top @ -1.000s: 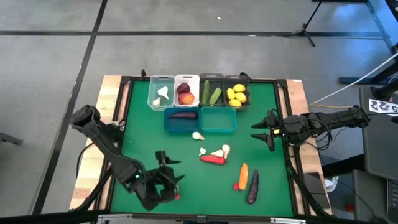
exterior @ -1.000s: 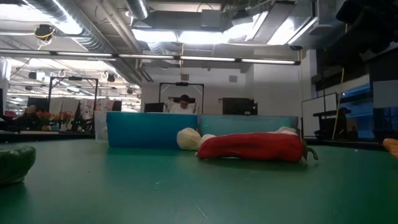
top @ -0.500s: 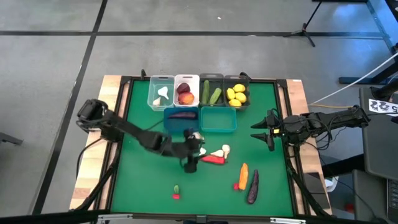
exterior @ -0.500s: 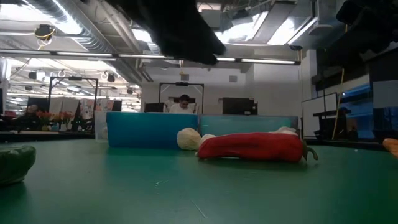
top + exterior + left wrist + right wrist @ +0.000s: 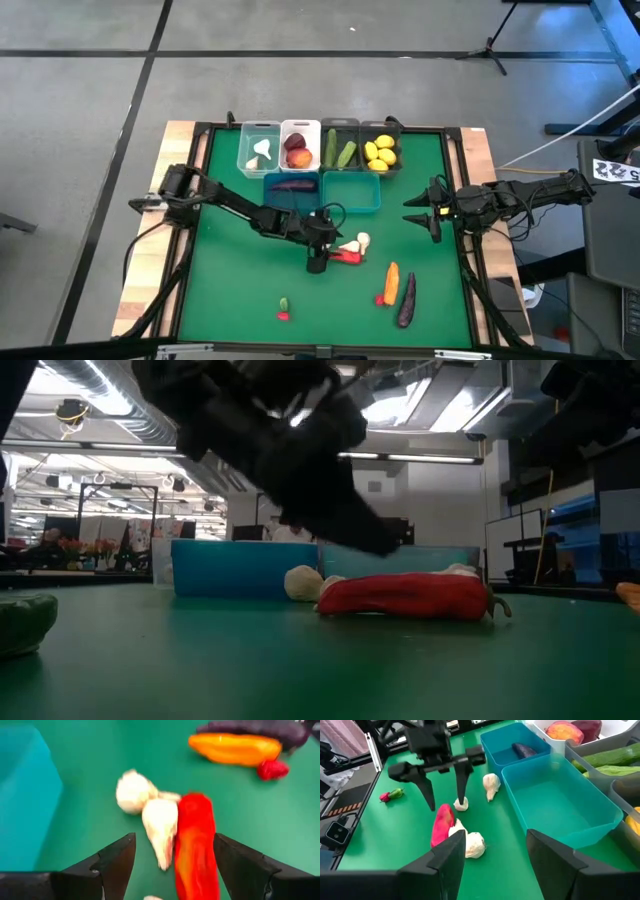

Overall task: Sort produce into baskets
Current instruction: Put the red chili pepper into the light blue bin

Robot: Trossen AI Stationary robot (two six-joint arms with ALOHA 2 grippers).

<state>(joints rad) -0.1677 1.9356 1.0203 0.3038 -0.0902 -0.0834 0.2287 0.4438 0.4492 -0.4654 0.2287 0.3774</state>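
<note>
The left pincer [image 5: 318,262] hung with its fingers spread apart over the green tabletop [image 5: 230,290], straddling the near end of the red pepper [image 5: 343,257], which lay touching two white garlic bulbs [image 5: 160,827]. The right pincer [image 5: 421,212] waited near the tabletop's right edge, fingers also apart and holding nothing. The teal basket [image 5: 351,192] stood empty just beyond the pepper.

Left pincer [image 5: 318,258] above pepper [image 5: 344,257], garlic [image 5: 352,244] just beside, bins [image 5: 322,192] behind.
</note>
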